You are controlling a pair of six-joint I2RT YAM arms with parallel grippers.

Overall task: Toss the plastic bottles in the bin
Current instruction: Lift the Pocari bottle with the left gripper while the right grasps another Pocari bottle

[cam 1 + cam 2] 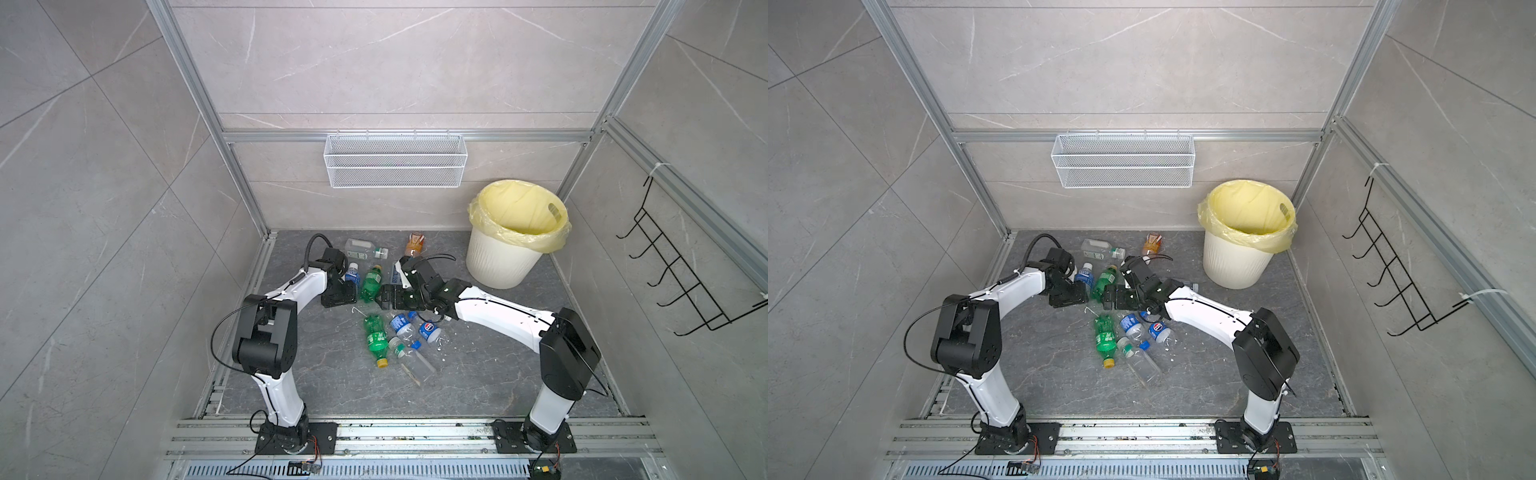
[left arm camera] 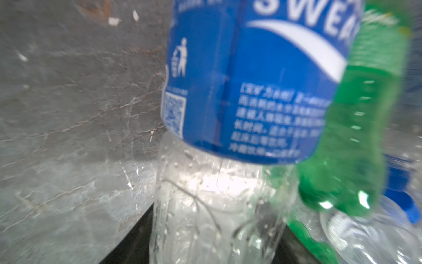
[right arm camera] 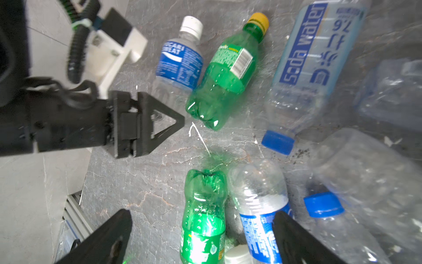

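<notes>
Left pincer (image 1: 345,287) clamped on the clear base of the Pocari bottle (image 2: 251,91), which lies on the table (image 1: 332,386); I reckon that end faces my arm. Right pincer (image 3: 203,217) is spread wide over the green bottle (image 3: 203,201), likely to take the Pocari bottle next. Bin (image 1: 498,266) is well apart, in the far right corner.

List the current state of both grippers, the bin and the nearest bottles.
Left gripper: fingers around the clear base of the Pocari bottle, grip unclear.
Right gripper: open, holding nothing.
Bin: upright, lined, no bottle visible inside.
Pocari bottle: lying, white cap on.
Far green bottle: lying, capped.
Near green bottle: lying, capped.
Soda water bottle: lying, blue cap on.
</notes>
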